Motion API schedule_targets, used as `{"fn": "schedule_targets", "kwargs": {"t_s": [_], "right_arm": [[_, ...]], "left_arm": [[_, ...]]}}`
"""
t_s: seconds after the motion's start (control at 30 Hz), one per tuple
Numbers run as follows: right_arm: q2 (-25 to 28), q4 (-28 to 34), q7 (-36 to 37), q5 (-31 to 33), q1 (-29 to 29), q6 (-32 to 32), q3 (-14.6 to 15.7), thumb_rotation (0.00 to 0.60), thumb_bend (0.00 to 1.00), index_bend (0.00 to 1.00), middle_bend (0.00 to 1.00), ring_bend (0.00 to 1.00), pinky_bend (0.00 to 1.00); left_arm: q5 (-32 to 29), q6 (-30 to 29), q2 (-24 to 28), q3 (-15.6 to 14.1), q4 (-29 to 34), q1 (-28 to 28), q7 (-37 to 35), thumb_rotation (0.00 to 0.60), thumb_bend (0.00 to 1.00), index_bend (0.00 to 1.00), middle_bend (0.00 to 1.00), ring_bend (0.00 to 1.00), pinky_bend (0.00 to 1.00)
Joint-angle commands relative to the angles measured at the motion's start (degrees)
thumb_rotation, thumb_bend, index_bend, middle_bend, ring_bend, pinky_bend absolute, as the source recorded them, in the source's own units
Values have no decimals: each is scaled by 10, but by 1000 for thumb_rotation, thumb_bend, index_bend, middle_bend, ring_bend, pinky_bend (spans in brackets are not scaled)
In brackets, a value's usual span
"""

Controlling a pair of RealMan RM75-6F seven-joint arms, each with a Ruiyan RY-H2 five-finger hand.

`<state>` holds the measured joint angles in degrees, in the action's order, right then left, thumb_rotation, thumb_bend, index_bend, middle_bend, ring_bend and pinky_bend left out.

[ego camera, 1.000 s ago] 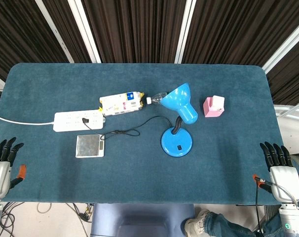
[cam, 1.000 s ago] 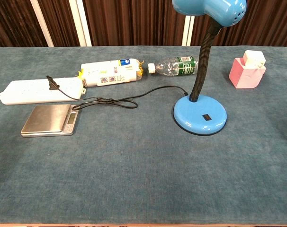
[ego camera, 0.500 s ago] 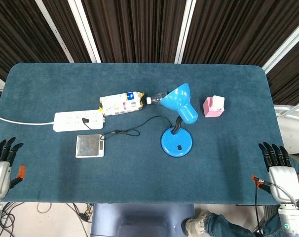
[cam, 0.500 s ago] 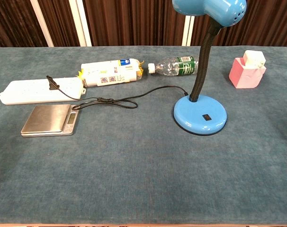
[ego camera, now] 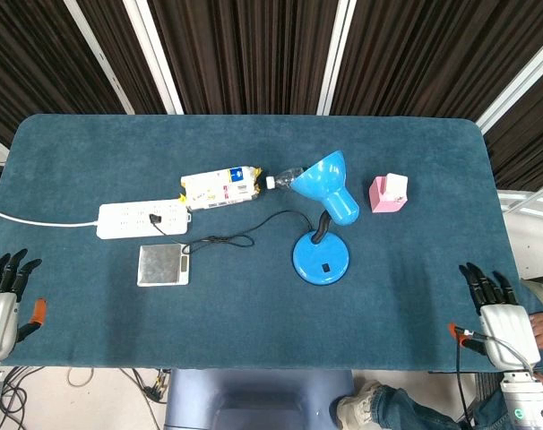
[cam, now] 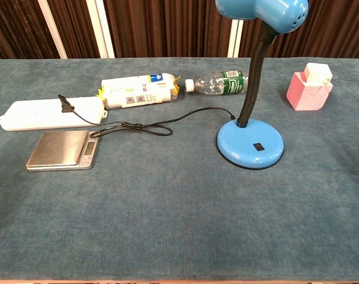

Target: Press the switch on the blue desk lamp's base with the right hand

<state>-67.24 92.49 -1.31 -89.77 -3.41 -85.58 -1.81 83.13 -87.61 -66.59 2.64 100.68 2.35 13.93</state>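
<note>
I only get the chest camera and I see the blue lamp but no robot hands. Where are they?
Observer: The right hand is at the table's near right corner, nothing in it.
Operator: Is it touching the lamp?
Observer: No, it is well apart from the lamp base, off to its right.
Operator: And the other hand?
Observer: The left hand sits at the near left corner, fingers pointing toward the table, also holding nothing.
</note>
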Motion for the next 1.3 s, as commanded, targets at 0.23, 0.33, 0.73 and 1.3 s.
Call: {"fn": "schedule_targets", "kwargs": {"t_s": [0.23, 0.33, 0.73, 1.3], "right_arm": [[5, 24, 11, 3, -65, 102, -6, 600, 255, 0, 385, 517, 390], [-2, 31, 0, 12, -88, 138, -11, 600, 258, 0, 475, 580, 444], [-66, 39, -99, 103, -177, 269, -45, 600, 401, 0, 612, 696, 610], [-117, 38, -242, 250, -251, 342, -54, 600, 415, 0, 615, 701, 759]], "left_arm": [[-1, 3, -1, -1, 1, 1, 3, 600, 467, 168, 39, 0, 0], [-3, 4, -1, 0, 1, 2, 3, 600, 467, 167, 39, 0, 0], [-5, 6, 1, 0, 3, 2, -1, 600, 467, 167, 39, 0, 0], [-7, 8, 1, 0, 3, 3, 0, 600, 467, 167, 39, 0, 0]]}}
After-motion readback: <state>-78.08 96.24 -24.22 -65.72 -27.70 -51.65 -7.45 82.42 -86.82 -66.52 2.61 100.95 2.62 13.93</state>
